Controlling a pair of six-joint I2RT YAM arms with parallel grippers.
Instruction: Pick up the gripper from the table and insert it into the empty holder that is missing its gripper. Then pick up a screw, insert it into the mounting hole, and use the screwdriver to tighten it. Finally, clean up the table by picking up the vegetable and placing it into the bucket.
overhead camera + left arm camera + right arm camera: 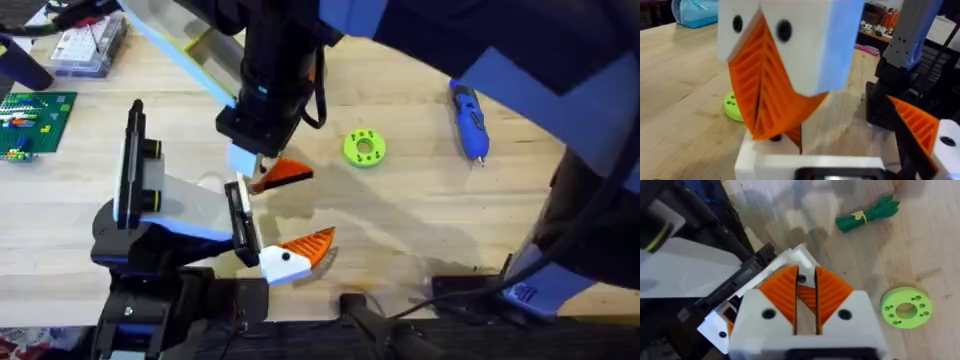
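My right gripper (258,170) reaches down over the table (420,210), its orange ribbed pads (782,287) shut on the deep orange gripper (288,174), (806,297). It holds this against the upper end of the holder's black end plate (240,222). The holder (185,205), white and grey with blue trim, is the hand at the left arm's end. It carries one paler orange finger (310,247), (917,125) at the plate's other end, well apart from the held one. The blue screwdriver (468,120) lies far right. The green vegetable (867,215) lies beyond the holder. Screw and bucket are out of view.
A lime-green disc with holes (364,148), (905,310) lies just right of the work spot. A green circuit board (35,120) and a clear parts box (85,45) sit at the far left. The right arm's blurred blue bulk (520,60) spans the upper right.
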